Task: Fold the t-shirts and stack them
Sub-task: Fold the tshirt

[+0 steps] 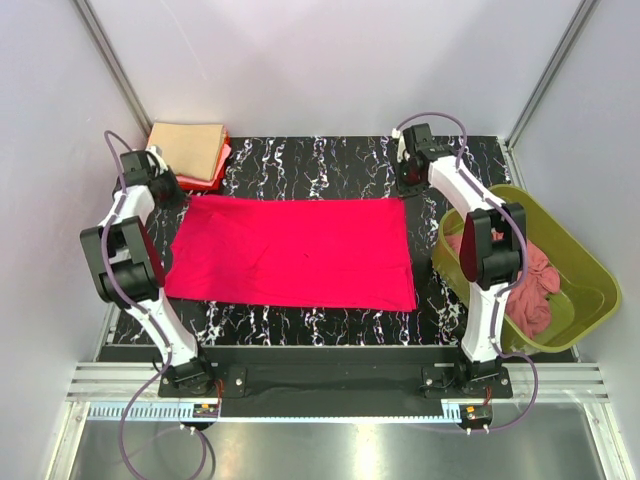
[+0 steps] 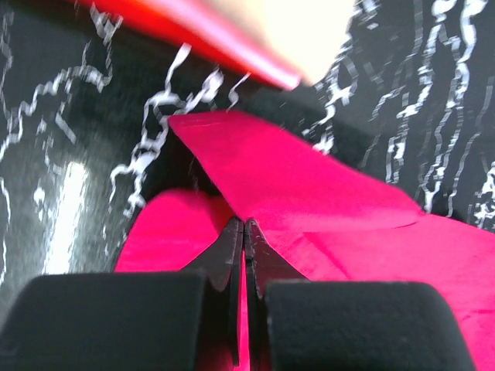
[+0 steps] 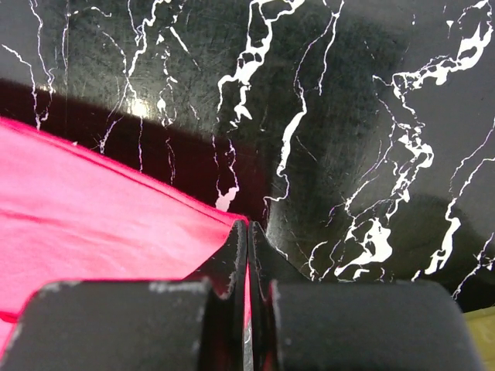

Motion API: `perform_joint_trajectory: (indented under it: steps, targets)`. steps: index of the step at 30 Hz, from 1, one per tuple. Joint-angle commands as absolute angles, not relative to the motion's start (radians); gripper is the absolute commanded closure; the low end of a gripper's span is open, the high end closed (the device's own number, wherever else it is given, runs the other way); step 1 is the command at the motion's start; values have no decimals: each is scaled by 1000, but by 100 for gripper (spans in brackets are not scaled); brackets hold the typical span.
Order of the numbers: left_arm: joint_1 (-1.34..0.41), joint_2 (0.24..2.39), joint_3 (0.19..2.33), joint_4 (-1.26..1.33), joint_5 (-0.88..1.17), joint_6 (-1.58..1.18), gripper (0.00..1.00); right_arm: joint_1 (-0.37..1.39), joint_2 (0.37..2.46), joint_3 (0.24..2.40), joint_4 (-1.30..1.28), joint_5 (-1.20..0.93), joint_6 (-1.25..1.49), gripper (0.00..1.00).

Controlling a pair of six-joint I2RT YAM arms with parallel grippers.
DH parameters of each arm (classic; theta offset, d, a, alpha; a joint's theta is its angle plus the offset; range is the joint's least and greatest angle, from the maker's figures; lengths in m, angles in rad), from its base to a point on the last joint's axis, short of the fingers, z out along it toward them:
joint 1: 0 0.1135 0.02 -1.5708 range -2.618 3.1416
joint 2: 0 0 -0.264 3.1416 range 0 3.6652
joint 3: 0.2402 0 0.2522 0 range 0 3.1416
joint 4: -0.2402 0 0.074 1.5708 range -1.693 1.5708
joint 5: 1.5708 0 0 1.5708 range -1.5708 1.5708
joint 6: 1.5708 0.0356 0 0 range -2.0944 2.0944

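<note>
A bright crimson-pink t-shirt [image 1: 290, 250] lies spread flat as a wide rectangle on the black marbled mat [image 1: 330, 155]. At its far left corner my left gripper [image 1: 183, 197] is shut on the cloth. In the left wrist view the left gripper [image 2: 244, 225] pinches a raised fold of the crimson shirt [image 2: 309, 185]. My right gripper [image 1: 408, 187] is shut on the far right corner. In the right wrist view the right gripper [image 3: 249, 226] holds the edge of the crimson shirt [image 3: 100, 224]. A dusty rose shirt [image 1: 535, 285] lies crumpled in the tub.
A stack of folded shirts [image 1: 188, 150], tan on top with pink and orange-red beneath, sits at the back left corner, close to the left gripper. The olive-green tub [image 1: 590, 262] stands at the right, beside the right arm. Grey walls enclose the table.
</note>
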State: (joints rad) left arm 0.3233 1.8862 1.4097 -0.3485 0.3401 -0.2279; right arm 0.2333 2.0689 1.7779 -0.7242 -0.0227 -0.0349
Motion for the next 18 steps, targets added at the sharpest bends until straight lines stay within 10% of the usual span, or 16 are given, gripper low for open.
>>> perform_joint_trajectory:
  steps: [1, 18]
  targets:
    - [344, 1799, 1379, -276, 304, -265, 100, 248, 1988, 1720, -612, 26, -29, 100]
    - [388, 1655, 1180, -207, 328, -362, 100, 281, 1790, 1430, -433, 186, -11, 100]
